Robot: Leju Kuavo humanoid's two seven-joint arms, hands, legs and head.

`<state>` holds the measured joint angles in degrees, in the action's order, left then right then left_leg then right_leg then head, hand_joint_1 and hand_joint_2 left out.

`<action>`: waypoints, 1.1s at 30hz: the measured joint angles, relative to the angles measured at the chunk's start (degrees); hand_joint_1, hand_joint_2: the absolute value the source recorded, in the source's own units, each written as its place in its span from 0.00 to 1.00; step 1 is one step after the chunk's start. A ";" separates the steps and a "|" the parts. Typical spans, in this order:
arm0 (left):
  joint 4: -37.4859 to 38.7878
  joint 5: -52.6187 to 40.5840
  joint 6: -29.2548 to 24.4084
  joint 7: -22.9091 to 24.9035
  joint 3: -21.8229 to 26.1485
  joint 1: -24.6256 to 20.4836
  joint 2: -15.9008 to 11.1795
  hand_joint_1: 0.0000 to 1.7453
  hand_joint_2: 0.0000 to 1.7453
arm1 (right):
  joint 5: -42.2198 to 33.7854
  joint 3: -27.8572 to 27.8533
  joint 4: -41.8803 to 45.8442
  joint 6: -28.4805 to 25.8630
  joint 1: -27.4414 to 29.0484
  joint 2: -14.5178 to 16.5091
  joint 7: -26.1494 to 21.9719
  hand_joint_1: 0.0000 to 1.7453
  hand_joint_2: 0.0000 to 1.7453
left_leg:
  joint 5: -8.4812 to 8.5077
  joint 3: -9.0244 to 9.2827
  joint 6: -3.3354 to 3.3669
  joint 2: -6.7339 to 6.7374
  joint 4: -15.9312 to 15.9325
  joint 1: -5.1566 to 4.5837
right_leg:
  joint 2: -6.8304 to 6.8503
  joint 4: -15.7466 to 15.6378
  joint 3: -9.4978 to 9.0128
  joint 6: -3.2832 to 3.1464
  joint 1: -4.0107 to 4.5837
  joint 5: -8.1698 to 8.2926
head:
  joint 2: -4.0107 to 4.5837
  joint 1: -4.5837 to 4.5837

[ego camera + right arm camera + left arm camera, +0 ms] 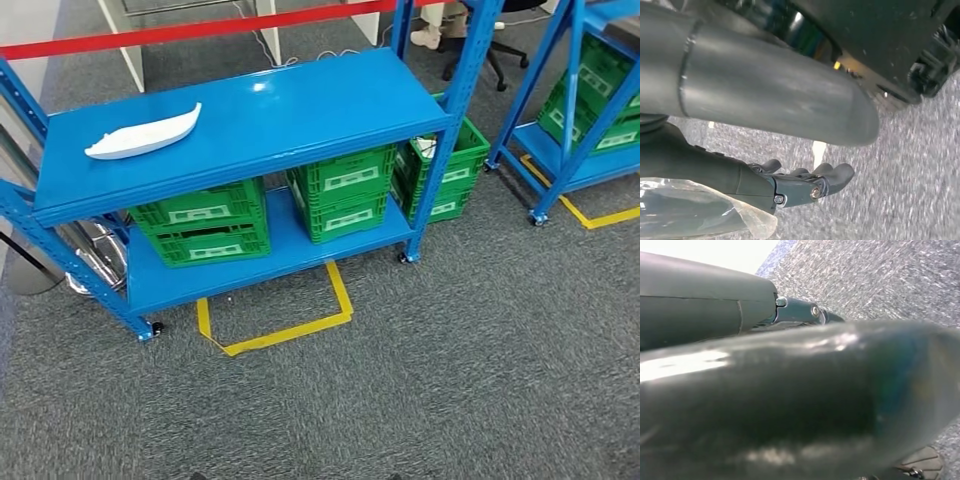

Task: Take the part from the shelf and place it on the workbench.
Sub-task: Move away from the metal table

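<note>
Head view: looked forward and down from high on the body, standing back from the blue shelf (249, 120), whole width of its top board in frame, grey carpet floor (453, 370) filling the near part. Left wrist view: sat close behind the left robot hand (798, 310), pressed so near its grey cover that most blurred, aimed down at carpet. Right wrist view: sat close behind the right robot hand (806, 182), fingers extended over the floor, also aimed downward. Shared by all three: the same grey carpet; shelf seen clearly from the head alone.
</note>
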<state>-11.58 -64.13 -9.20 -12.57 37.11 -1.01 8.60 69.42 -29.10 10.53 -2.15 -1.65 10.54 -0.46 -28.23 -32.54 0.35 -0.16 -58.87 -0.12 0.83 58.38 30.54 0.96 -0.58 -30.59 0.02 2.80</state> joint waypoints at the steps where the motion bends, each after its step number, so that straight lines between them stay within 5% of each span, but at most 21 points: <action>1: 0.00 -0.01 0.00 0.00 0.00 0.07 0.04 0.00 0.00 | -0.04 -0.02 0.01 0.05 -0.02 0.00 0.00 0.00 0.00 | 0.10 0.10 0.22 -0.03 0.22 0.11 | 0.04 -0.06 0.06 0.35 -0.05 -0.09 | -0.01 -0.03; 3: 0.00 -0.02 -0.02 0.00 0.00 0.15 0.08 0.00 0.00 | -0.08 -0.03 0.02 0.16 -0.06 0.00 -0.01 0.00 0.00 | 0.31 0.51 0.82 -0.05 0.86 0.40 | -0.20 1.84 0.99 0.84 -0.05 -1.44 | 0.00 -0.20; 6: 0.00 -0.04 -0.04 0.00 0.00 0.02 0.03 0.00 0.00 | -0.14 -0.03 0.02 0.26 -0.05 -0.01 0.00 0.00 0.00 | 0.22 0.74 1.38 -0.06 1.06 0.45 | -0.60 12.36 6.61 1.18 -0.10 -5.89 | 0.01 -0.48; 8: 0.00 -0.10 -0.03 0.00 -0.01 0.06 0.05 0.00 0.00 | -0.16 -0.05 0.02 0.27 0.09 -0.02 0.01 0.00 0.00 | -0.01 0.96 1.47 -0.13 1.02 0.41 | -0.65 16.03 9.24 1.31 -0.11 -5.84 | 0.01 -0.48; 11: 0.00 -0.17 0.01 0.00 -0.01 0.11 0.09 0.00 0.00 | -0.22 -0.13 0.02 0.27 0.12 -0.02 0.02 0.00 0.00 | -0.66 1.74 1.08 -0.37 0.93 0.47 | -0.69 7.23 5.83 1.16 -0.15 0.25 | 0.01 -0.49; 13: 0.00 -0.17 0.05 0.00 -0.01 0.01 0.08 0.00 0.00 | -0.30 -0.20 0.01 0.33 0.01 -0.02 0.02 0.00 0.00 | -1.17 1.97 0.48 -0.48 0.63 0.28 | -0.87 1.51 2.89 0.81 -0.11 1.97 | 0.01 -0.43; 16: 0.00 -0.17 0.15 0.00 0.00 -0.03 0.06 0.00 0.00 | -0.42 -0.35 0.00 0.44 0.07 -0.03 0.02 0.00 0.00 | -1.20 2.01 -0.21 -0.54 0.66 0.20 | -1.01 0.62 2.29 0.15 0.09 1.64 | 0.00 -0.26; 22: 0.00 -0.17 0.16 0.00 0.00 -0.03 0.02 0.00 0.00 | -0.50 -0.47 0.00 0.49 0.15 -0.03 0.02 0.00 0.00 | -1.59 2.06 -0.56 -0.54 0.42 0.26 | -0.94 0.37 2.08 -0.29 -0.12 1.72 | 0.00 -0.22; 24: 0.01 -0.17 0.08 0.00 0.00 0.03 0.01 0.00 0.00 | -1.08 -0.89 0.00 0.70 0.12 -0.03 -0.09 0.00 0.00 | -4.68 -1.89 -1.24 -0.43 -7.51 0.45 | -0.71 0.10 1.53 -0.98 -0.31 1.45 | 0.00 0.07; 26: 0.01 -0.17 -0.02 0.00 0.00 0.18 0.03 0.00 0.00 | -1.70 -1.39 0.00 0.94 0.13 -0.03 -0.24 0.00 0.00 | -4.46 -4.57 -1.46 -0.32 -11.65 0.62 | -0.60 0.09 0.82 -1.37 -0.22 0.90 | 0.01 0.33; 27: 0.01 -0.17 -0.03 0.00 0.01 0.26 0.03 0.00 0.00 | -1.77 -1.53 0.00 0.98 0.16 -0.03 -0.28 0.00 0.00 | -1.96 -3.27 -1.18 -0.28 -8.11 0.58 | -0.64 0.07 0.52 -1.26 -0.20 0.69 | 0.01 0.34; 29: 0.01 -0.17 -0.05 0.00 -0.01 0.14 0.02 0.00 0.00 | -1.77 -1.62 0.00 1.00 0.12 -0.02 -0.33 0.00 0.00 | 0.37 -0.55 -0.53 -0.13 -1.67 0.29 | -0.62 0.11 0.28 -0.78 -0.06 0.36 | 0.00 0.33; 33: 0.01 -0.17 -0.07 0.00 -0.01 0.23 0.08 0.00 0.00 | -1.77 -1.70 0.00 1.02 -0.01 -0.02 -0.34 0.00 0.00 | 0.19 0.25 0.37 -0.07 0.56 0.14 | -0.52 -0.10 0.34 0.44 -0.05 0.13 | 0.00 0.17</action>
<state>-11.58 -64.30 -9.27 -12.57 37.10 -0.78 8.67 67.65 -30.80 10.54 -1.13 -1.66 10.51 -0.80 -28.04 -32.29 0.72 -0.23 -58.31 0.01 0.31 58.28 30.89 1.40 -0.62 -30.46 0.02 2.97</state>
